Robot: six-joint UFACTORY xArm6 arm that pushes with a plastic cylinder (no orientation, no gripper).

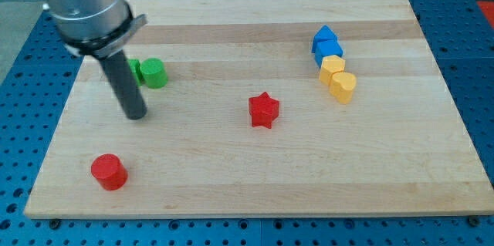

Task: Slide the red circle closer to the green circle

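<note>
The red circle (pixel 109 171) lies near the view's bottom left of the wooden board. The green circle (pixel 154 72) lies at the upper left, next to a second green block (pixel 134 69) that the rod partly hides. My tip (pixel 137 113) rests on the board below the green blocks and above the red circle, a little to the red circle's right. It touches no block.
A red star (pixel 264 110) lies near the board's middle. At the upper right, two blue blocks (pixel 326 44) and two yellow blocks (pixel 337 78) form a touching column. The board's (pixel 247 192) edges border a blue perforated table.
</note>
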